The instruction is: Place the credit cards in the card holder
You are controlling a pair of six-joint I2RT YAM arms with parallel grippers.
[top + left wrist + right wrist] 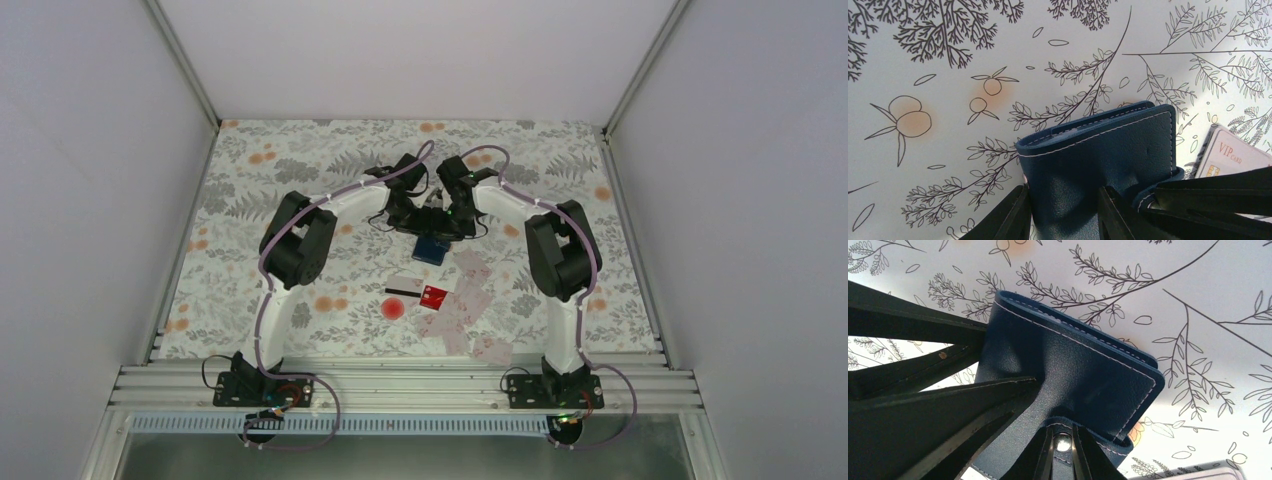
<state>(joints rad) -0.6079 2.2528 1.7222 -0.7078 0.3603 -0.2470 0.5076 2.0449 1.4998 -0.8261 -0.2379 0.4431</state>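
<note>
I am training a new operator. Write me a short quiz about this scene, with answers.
1. True or false: the left tool and the right tool both touch the holder.
2. The right tool pinches: A) the spine, B) the snap tab, C) a card?
3. Fill in: one loose card is bright ___.
Key: 1 true; 2 B; 3 red.

You've got the card holder mid-table, caught between left gripper and right gripper; the credit cards lie scattered nearer the bases, slightly right.
</note>
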